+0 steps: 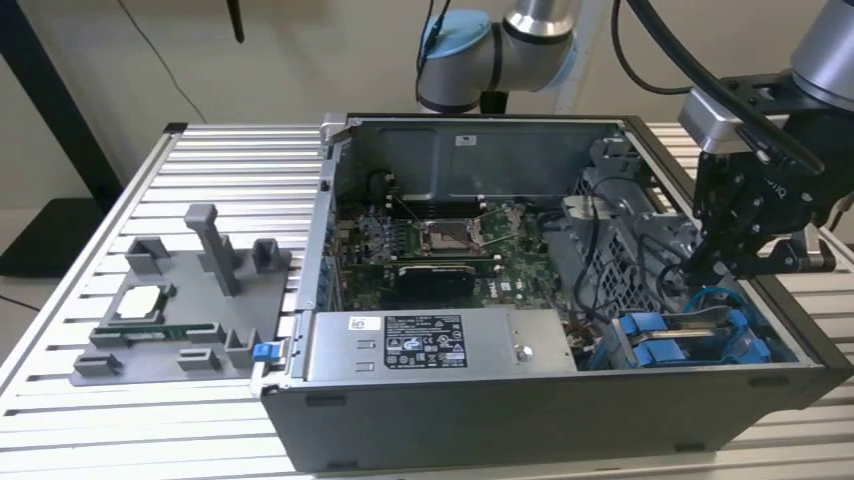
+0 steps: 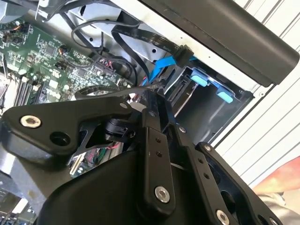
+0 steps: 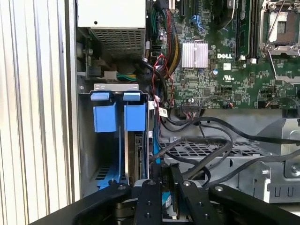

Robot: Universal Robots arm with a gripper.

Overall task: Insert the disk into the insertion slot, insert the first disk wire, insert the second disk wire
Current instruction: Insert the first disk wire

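Currently the gripper (image 1: 698, 270), fingers pressed close together, hangs by the drive cage (image 1: 625, 248) at the exterior view's right; nearby loose black cables (image 2: 145, 41) could snag it.

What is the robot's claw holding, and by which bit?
Cannot tell. The gripper hangs among black cables beside the blue carriers, and whether it grips anything is hidden.

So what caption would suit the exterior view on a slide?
Black robot hand poised inside an open grey metal computer case, near blue plastic drive carriers.
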